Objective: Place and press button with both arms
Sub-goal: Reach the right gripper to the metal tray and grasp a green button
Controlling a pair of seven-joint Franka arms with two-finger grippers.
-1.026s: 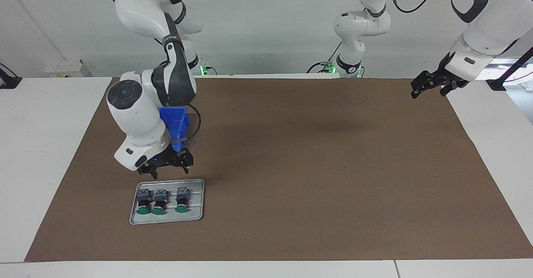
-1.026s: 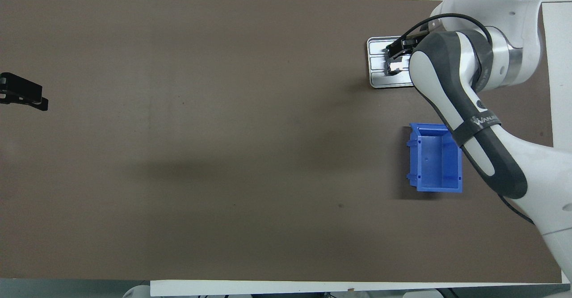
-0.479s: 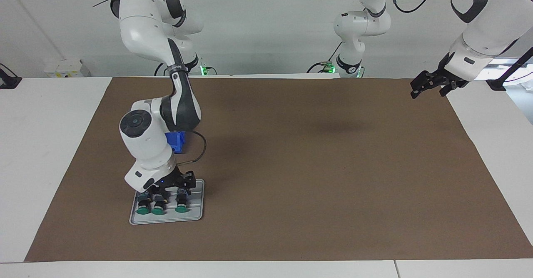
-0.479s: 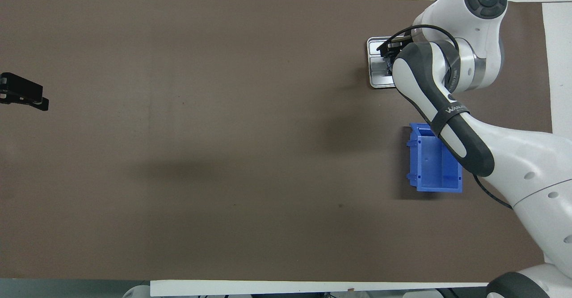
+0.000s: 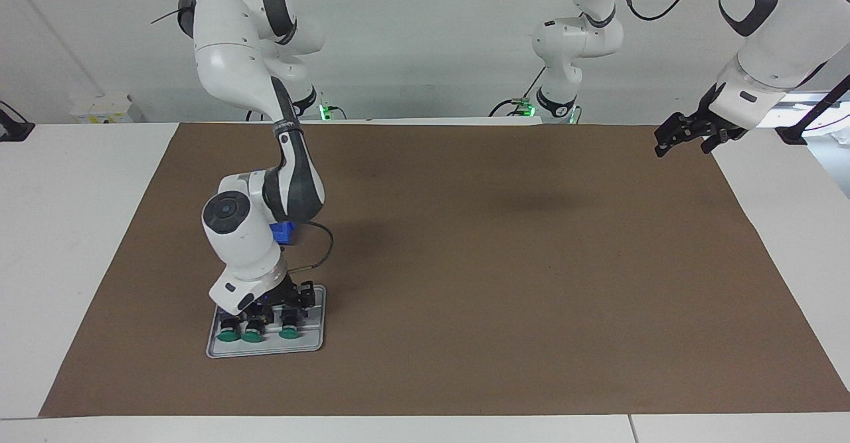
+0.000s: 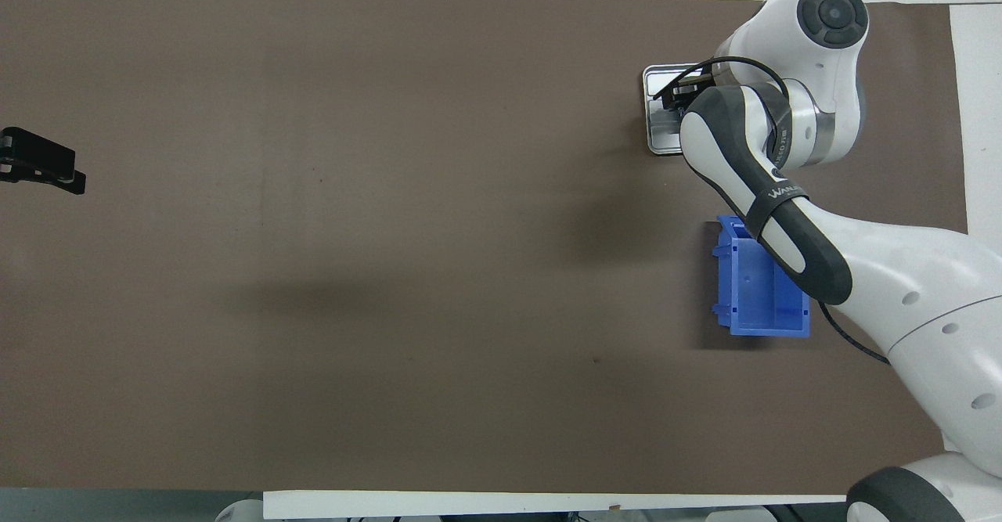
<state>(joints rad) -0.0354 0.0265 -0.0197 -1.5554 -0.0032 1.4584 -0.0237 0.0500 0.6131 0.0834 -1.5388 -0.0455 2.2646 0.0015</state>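
Reaching down into the metal tray [image 5: 312, 345], the right gripper [image 5: 269, 305] sits over the bodies of three green-capped buttons [image 5: 254, 330]; whether it grips one cannot be told. All three buttons lie in the tray, toward the right arm's end of the counter [image 5: 498, 264], so placing and pressing remain undone. Left gripper [image 5: 690, 134]: waiting, open and empty. Blue bin [image 6: 763, 287]: empty. Legible writing: partial "WANA…" lettering on the right arm's band [image 6: 775, 191].

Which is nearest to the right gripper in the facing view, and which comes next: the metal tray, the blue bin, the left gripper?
1. Metal tray: directly under the right gripper.
2. Blue bin: nearer to the robots than the tray.
3. Left gripper: waiting at the left arm's end of the table.
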